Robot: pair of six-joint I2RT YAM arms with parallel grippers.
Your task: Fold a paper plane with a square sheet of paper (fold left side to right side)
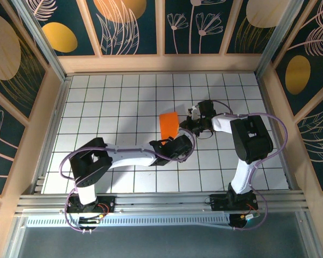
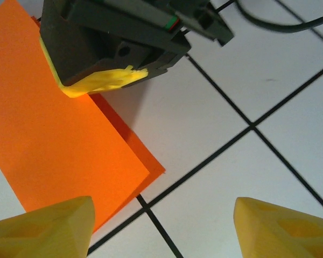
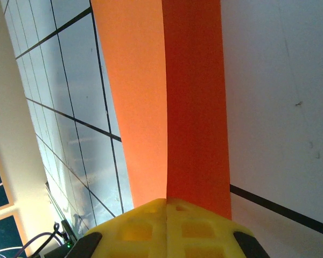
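Observation:
The square sheet of paper lies folded in half on the white grid table, a bright orange rectangle whose top layer sits slightly off the lower one. My right gripper is shut, its yellow fingertips resting on the right long edge of the paper. In the right wrist view the closed fingers meet where the lighter and darker orange bands join. My left gripper is open just below the sheet's near corner, with bare table between its fingers. Its left finger overlaps the paper's edge.
The white gridded tabletop is walled by wooden panels on three sides. A metal rail runs along the near edge. The right arm's cable loops off to the right of the paper.

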